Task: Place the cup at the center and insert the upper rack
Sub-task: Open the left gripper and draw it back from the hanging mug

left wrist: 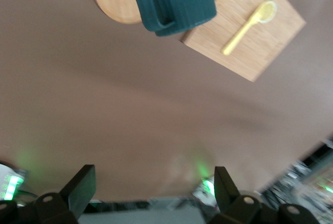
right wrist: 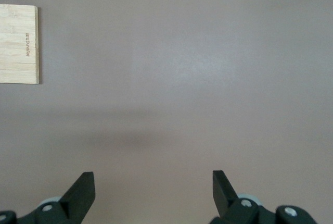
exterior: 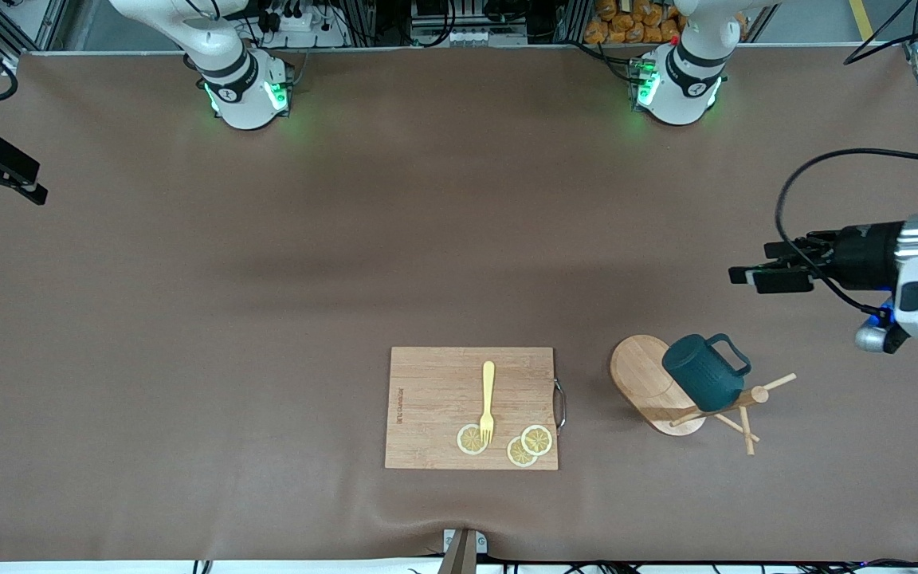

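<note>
Basically 1 cup (exterior: 702, 373) on 1 upper rack (exterior: 686, 396), 3 lemon slices (exterior: 536, 439); both pincers wide open, empty.

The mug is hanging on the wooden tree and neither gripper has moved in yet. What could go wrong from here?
1. The dark teal ribbed mug hangs on a peg of the light wooden mug tree; pulling sideways could tip the tree.
2. The wooden cutting board beside it carries a yellow fork and lemon slices; a toppling tree or swung mug might scatter them.
3. The open left gripper is tilted, so it probably must reorient first. The right gripper waits open.
</note>
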